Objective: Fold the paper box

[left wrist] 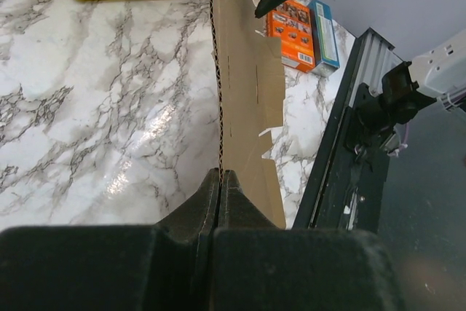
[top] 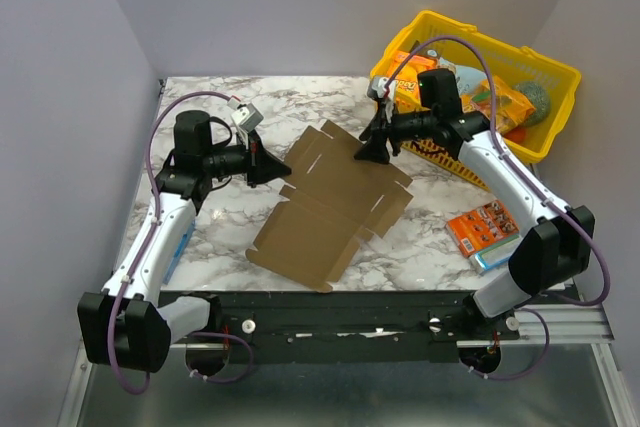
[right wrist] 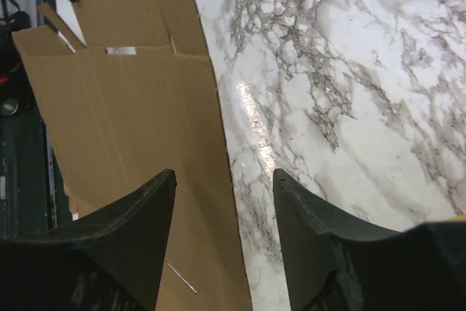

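Observation:
The paper box [top: 335, 202] is a flat brown cardboard blank with flaps and slots, held up above mid-table. My left gripper [top: 283, 169] is shut on its left edge; in the left wrist view the fingers [left wrist: 220, 180] pinch the corrugated edge of the paper box [left wrist: 244, 85], seen edge-on. My right gripper [top: 374, 152] is open over the blank's far right edge. In the right wrist view the fingers [right wrist: 156, 202] straddle the edge of the paper box [right wrist: 124, 136], one above cardboard, one above marble.
A yellow basket [top: 548, 72] with packets stands at the back right, close behind the right arm. An orange snack box [top: 482, 226] and a blue-edged box [top: 495, 257] lie at the right. A black rail [top: 350, 312] runs along the near edge.

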